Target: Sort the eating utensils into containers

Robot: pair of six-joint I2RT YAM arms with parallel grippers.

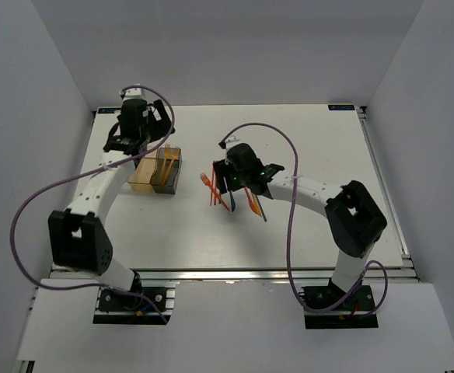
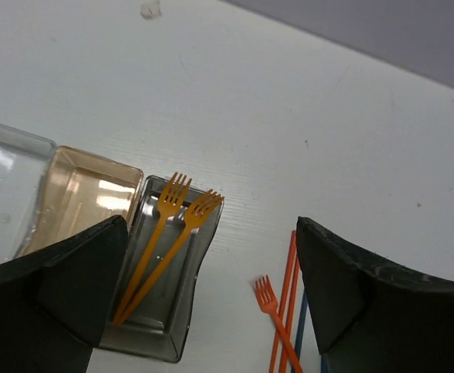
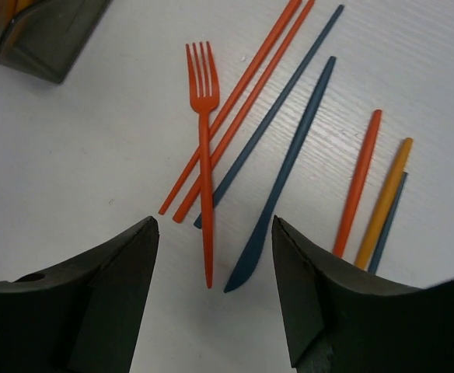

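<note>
Under the partly open right gripper [image 3: 214, 229], the red fork [image 3: 204, 155] is lying in line with the gap, its tines pointing away from the wrist.

You see glossy translucent plastic bins [image 2: 197, 270], smooth matt plastic utensils [image 3: 205, 155] and a matt, faintly grained white table [image 2: 289, 116].

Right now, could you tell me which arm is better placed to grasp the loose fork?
Likely right: the right fingers, open, hang over the fork; the left fingers sit over the dark bin, farther off.
</note>
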